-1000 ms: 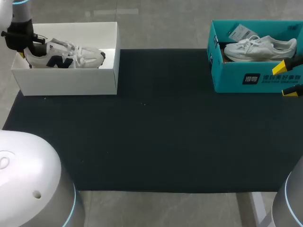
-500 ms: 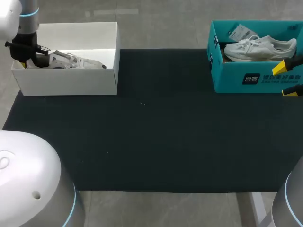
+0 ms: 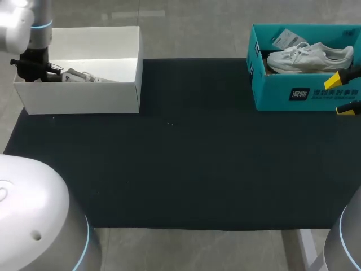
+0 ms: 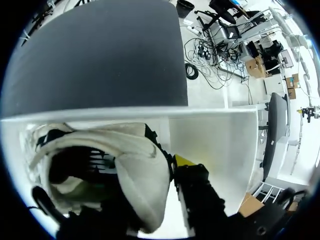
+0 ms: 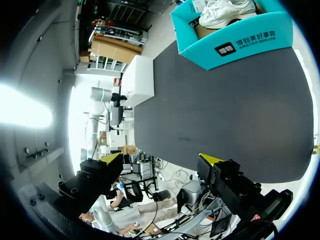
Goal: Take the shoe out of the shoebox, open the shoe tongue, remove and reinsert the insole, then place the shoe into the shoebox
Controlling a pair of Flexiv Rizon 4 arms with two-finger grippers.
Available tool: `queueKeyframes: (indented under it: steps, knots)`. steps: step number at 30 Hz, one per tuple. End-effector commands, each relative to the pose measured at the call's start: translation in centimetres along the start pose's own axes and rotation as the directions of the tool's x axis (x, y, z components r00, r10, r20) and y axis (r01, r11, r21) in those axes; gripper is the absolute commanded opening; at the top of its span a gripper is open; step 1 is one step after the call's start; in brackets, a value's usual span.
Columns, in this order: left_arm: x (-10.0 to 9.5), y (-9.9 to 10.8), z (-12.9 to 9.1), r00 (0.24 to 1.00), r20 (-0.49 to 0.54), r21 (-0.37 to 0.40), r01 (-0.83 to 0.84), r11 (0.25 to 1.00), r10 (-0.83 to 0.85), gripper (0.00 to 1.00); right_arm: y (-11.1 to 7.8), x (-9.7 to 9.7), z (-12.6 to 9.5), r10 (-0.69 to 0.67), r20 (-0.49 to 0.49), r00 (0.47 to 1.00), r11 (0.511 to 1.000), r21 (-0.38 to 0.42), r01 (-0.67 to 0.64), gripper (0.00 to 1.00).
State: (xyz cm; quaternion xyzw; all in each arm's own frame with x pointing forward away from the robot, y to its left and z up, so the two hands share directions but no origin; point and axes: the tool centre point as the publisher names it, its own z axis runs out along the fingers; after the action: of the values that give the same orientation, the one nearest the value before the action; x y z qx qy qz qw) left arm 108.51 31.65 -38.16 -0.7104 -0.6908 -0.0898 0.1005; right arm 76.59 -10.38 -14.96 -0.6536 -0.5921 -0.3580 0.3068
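The grey-and-white shoe (image 3: 84, 76) lies low inside the white shoebox (image 3: 79, 97) at the table's (image 3: 186, 158) far left corner, with the left gripper (image 3: 39, 72) apparently pinched on its heel. Whether the middle steps are done I cannot tell; if they are, only letting go is left. The right gripper (image 3: 343, 94) hangs wide open and empty at the right edge.

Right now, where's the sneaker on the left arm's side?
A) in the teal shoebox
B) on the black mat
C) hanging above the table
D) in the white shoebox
D: the sneaker lies low inside the white shoebox, mostly below its front wall.
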Motion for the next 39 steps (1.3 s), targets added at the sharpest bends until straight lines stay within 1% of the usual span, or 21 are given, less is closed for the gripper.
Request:
queueKeyframes:
  steps: [1,5,7,10,15,16,17,18,21,25,26,30,32,34,36,39]
  knots:
    - [0.1,0.6,-0.2,1.000,0.008,0.022,-0.003,1.000,0.003,1.00,0.0,0.0,0.0,0.002,0.004,1.000,1.000,0.001,-0.002,1.00]
    - [0.8,0.2,-1.8,0.999,0.015,0.022,0.027,0.999,-0.028,1.00,0.0,0.0,0.0,0.002,0.004,1.000,1.000,0.001,-0.002,1.00]
    - [1.0,-0.1,-2.9,0.998,0.040,0.013,0.042,0.999,-0.043,1.00,0.0,0.0,0.0,0.002,0.004,1.000,1.000,0.001,-0.002,1.00]
    - [0.9,-0.7,-5.2,0.997,0.057,0.004,0.060,0.998,-0.060,1.00,0.0,0.0,0.0,0.002,0.004,1.000,1.000,0.001,-0.002,1.00]
    - [0.7,-1.0,-8.8,0.991,0.072,0.017,0.115,0.993,-0.116,1.00,0.0,0.0,0.0,0.002,0.004,1.000,1.000,0.001,-0.002,1.00]
    - [0.7,-1.0,-9.3,0.987,0.045,0.035,0.150,0.988,-0.152,1.00,0.0,0.0,0.0,0.002,0.004,1.000,1.000,0.001,-0.002,1.00]
    - [0.8,-1.0,-9.8,0.984,0.072,0.039,0.163,0.986,-0.165,1.00,0.0,0.0,0.0,0.002,0.004,1.000,1.000,0.001,-0.002,1.00]
    - [0.8,-1.0,-10.4,0.980,0.064,0.051,0.186,0.981,-0.189,1.00,0.0,0.0,0.0,0.002,0.004,1.000,1.000,0.001,-0.002,1.00]
    - [0.9,-1.1,-12.1,0.963,0.077,0.052,0.256,0.965,-0.260,1.00,0.0,0.0,0.0,0.002,0.004,1.000,1.000,0.001,-0.002,1.00]
    - [0.8,-1.0,-14.1,0.940,0.144,0.052,0.306,0.951,-0.311,1.00,0.0,0.0,0.0,0.002,0.004,1.000,1.000,0.001,-0.002,1.00]
    - [0.9,-1.0,-14.8,0.933,0.159,0.048,0.321,0.946,-0.325,1.00,0.3,-0.3,-0.4,0.006,0.008,1.000,1.000,-0.010,-0.006,1.00]
    - [0.6,-1.4,-17.4,0.920,0.195,0.064,0.333,0.941,-0.339,1.00,2.5,-1.4,-2.8,0.030,0.053,0.998,0.999,-0.040,-0.028,1.00]
    - [0.5,-1.9,-18.5,0.916,0.201,0.064,0.342,0.937,-0.348,1.00,4.0,-2.2,-4.2,0.036,0.125,0.992,0.999,-0.033,-0.032,1.00]
    - [0.2,-2.4,-19.5,0.915,0.202,0.072,0.342,0.937,-0.350,1.00,5.9,-3.4,-5.5,0.052,0.188,0.981,0.998,-0.028,-0.047,1.00]
    - [-0.2,-2.9,-20.3,0.915,0.207,0.075,0.339,0.938,-0.347,1.00,8.0,-4.3,-6.7,0.035,0.222,0.974,0.999,-0.030,-0.029,1.00]
    - [-1.1,-3.4,-21.3,0.925,0.220,0.073,0.302,0.951,-0.310,1.00,11.4,-4.8,-8.5,0.013,0.274,0.962,0.999,-0.038,-0.002,1.00]
